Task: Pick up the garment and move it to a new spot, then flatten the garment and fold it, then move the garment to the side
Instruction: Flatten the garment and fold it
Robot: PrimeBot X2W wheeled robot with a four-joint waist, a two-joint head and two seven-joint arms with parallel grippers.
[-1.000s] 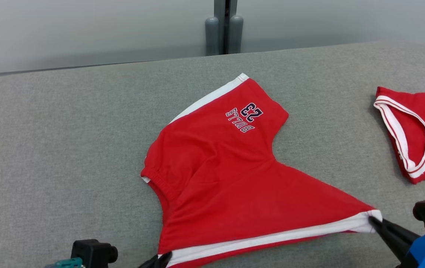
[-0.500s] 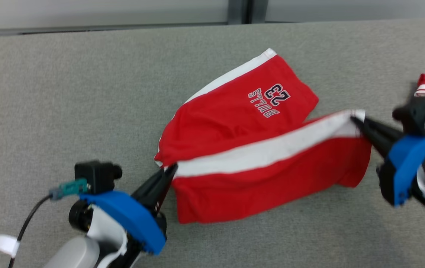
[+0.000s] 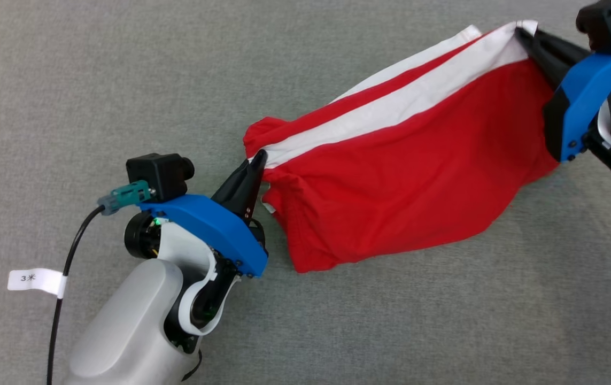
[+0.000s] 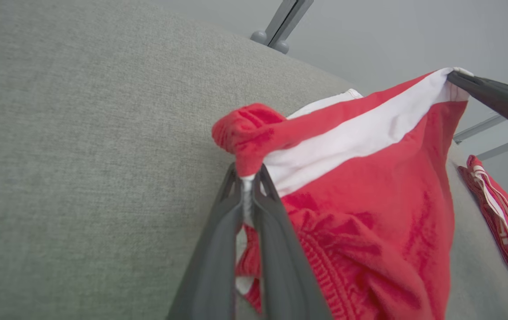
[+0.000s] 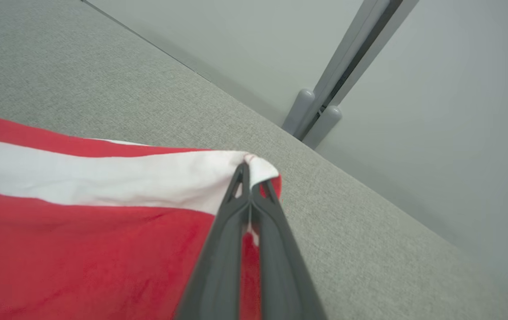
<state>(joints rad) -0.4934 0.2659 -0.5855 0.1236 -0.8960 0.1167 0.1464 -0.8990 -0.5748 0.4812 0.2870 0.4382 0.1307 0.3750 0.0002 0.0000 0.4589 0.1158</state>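
Drawing garment's edge across grey cushion (image 3: 70, 80), stretching it btwn left gripper (image 3: 260, 156) & right gripper (image 3: 520, 32), both clamping shut on white-striped edge. Prob. folding it in half, stripe to stripe; next: lowering evenly, spreading flat

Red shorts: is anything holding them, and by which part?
Yes. The left pincer grips the red shorts at one end of the white stripe, the right pincer at the stripe's other end.

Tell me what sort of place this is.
Probably an indoor lab or test room set up for garment folding: a broad grey fabric-covered table, plain pale wall panels joined by a grey post, and a second red garment lying aside from the red shorts being handled.
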